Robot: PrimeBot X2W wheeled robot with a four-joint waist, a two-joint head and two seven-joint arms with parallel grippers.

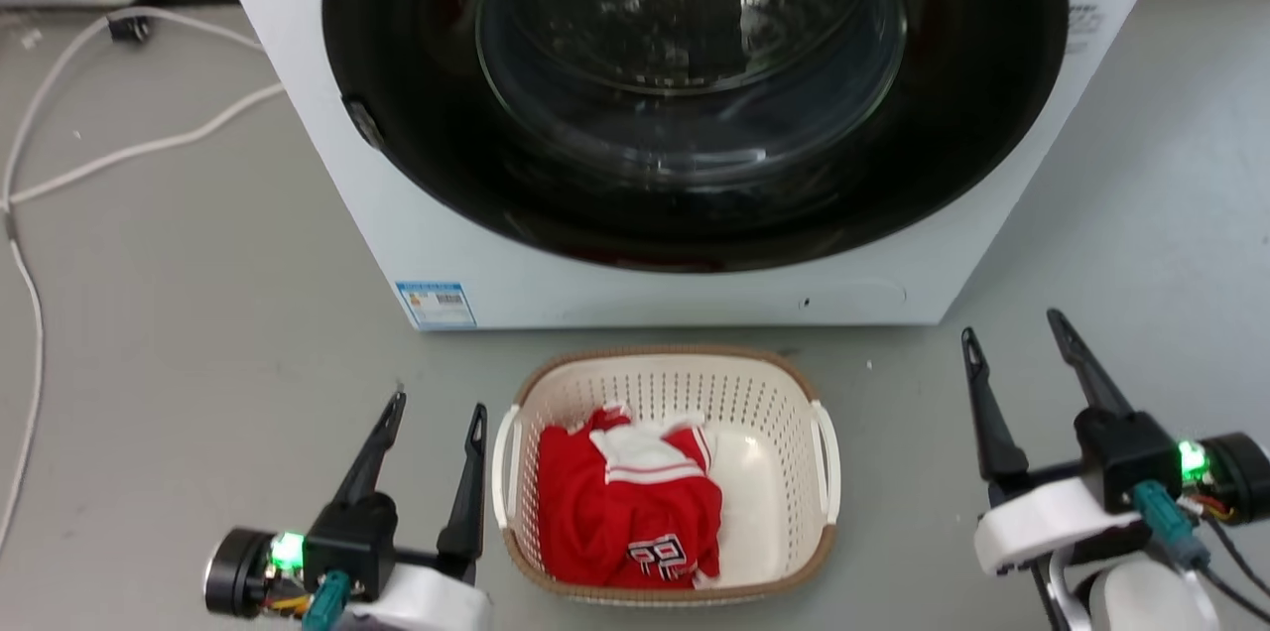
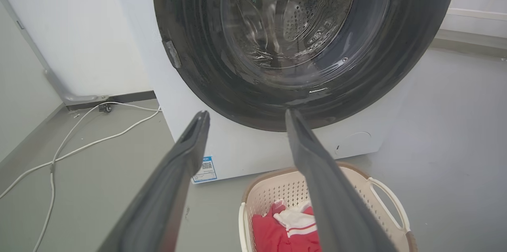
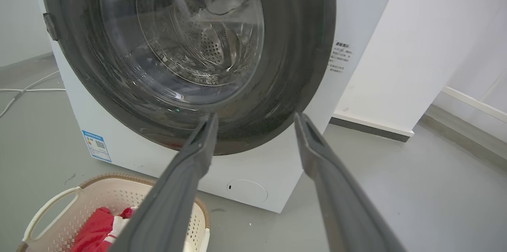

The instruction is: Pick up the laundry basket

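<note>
Just left of the cream-white perforated plastic laundry basket (image 1: 675, 383) with its brown woven-look rim, the left gripper (image 1: 440, 403) holds its jaws spread and empty. The basket sits on the grey floor (image 1: 198, 314) holding a crumpled red-and-white garment (image 1: 615, 512), with the white front-loading washing machine (image 1: 595, 294) just behind it. Well to the basket's right, the right gripper (image 1: 1010, 323) also has its jaws spread and empty.

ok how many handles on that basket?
2. The left handle is on the side of the laundry basket nearest the left gripper; the right handle is opposite, toward the right gripper.
</note>
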